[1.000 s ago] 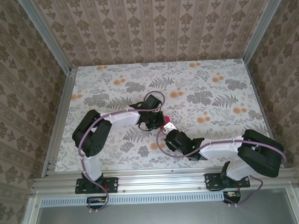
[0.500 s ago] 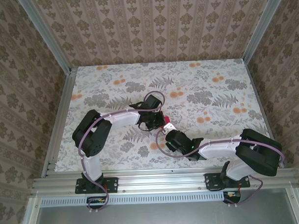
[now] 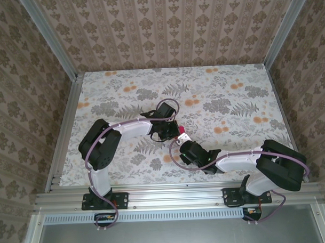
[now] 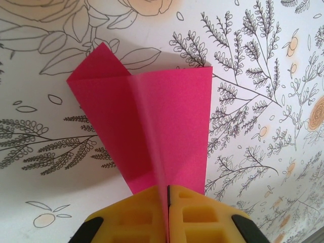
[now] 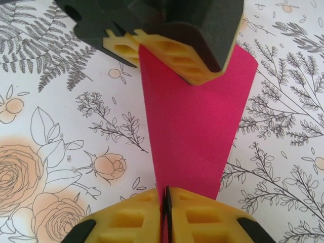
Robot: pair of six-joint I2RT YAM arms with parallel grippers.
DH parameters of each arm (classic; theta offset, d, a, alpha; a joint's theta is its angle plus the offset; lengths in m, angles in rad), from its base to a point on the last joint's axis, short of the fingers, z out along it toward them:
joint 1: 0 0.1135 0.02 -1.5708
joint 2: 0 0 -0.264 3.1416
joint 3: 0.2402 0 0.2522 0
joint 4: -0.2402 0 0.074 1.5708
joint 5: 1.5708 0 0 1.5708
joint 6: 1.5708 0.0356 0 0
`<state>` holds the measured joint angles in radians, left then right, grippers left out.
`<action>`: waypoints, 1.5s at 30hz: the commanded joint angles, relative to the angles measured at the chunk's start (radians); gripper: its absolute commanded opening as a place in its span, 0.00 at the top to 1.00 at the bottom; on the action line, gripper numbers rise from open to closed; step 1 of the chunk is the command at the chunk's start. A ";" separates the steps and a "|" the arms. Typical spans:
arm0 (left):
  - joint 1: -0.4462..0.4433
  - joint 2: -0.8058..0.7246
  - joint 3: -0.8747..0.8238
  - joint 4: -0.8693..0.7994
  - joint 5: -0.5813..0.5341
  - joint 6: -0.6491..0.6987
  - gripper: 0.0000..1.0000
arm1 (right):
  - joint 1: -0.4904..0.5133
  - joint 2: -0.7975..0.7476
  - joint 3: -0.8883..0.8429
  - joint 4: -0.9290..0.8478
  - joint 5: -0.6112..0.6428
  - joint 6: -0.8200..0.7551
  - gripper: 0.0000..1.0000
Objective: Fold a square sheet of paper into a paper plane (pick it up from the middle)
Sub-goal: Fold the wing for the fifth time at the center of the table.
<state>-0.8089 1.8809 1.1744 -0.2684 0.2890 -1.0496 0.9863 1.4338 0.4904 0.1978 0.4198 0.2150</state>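
Note:
The magenta-pink sheet of paper, folded into a slim tapering paper plane (image 3: 180, 132), hangs just above the table between both grippers. My left gripper (image 3: 175, 130) is shut on one end; in its wrist view the yellow pads (image 4: 147, 212) pinch the centre crease and the folded paper (image 4: 174, 121) fans out ahead. My right gripper (image 3: 184, 141) is shut on the narrow opposite end. In the right wrist view the paper plane (image 5: 195, 121) runs from my own jaws (image 5: 165, 196) up to the left gripper's fingers (image 5: 177, 53).
A flower-and-fern tablecloth (image 3: 231, 98) covers the table. Patterned walls and an aluminium frame (image 3: 66, 119) close in the back and both sides. Both arm bases stand on the rail (image 3: 170, 198) at the near edge.
The right gripper's jaws have closed on the near end of the paper. Both arms have hardly moved, and the left gripper keeps its hold.

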 commanded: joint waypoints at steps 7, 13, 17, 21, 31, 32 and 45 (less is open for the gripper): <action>0.010 -0.019 0.016 -0.032 -0.013 0.032 0.77 | -0.060 0.019 -0.006 0.032 -0.157 0.116 1.00; 0.016 -0.112 -0.033 -0.022 -0.058 0.042 0.49 | -0.140 0.033 -0.075 0.214 -0.379 0.263 1.00; 0.018 -0.184 -0.069 -0.025 -0.096 0.049 0.39 | -0.186 0.058 -0.123 0.360 -0.476 0.367 1.00; 0.014 -0.237 -0.113 -0.021 -0.121 0.056 0.39 | -0.236 0.094 -0.158 0.462 -0.525 0.478 1.00; -0.032 -0.246 -0.147 0.020 -0.114 0.097 0.56 | -0.334 0.103 -0.186 0.539 -0.642 0.609 1.00; -0.036 -0.237 -0.143 0.026 -0.110 0.095 0.56 | -0.346 0.105 -0.184 0.535 -0.658 0.623 1.00; -0.022 -0.132 -0.082 0.102 -0.071 0.040 0.28 | -0.388 0.149 -0.154 0.502 -0.763 0.648 1.00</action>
<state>-0.8471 1.7348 1.0546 -0.1867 0.2062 -0.9840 0.6022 1.5738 0.3187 0.7078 -0.3099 0.8639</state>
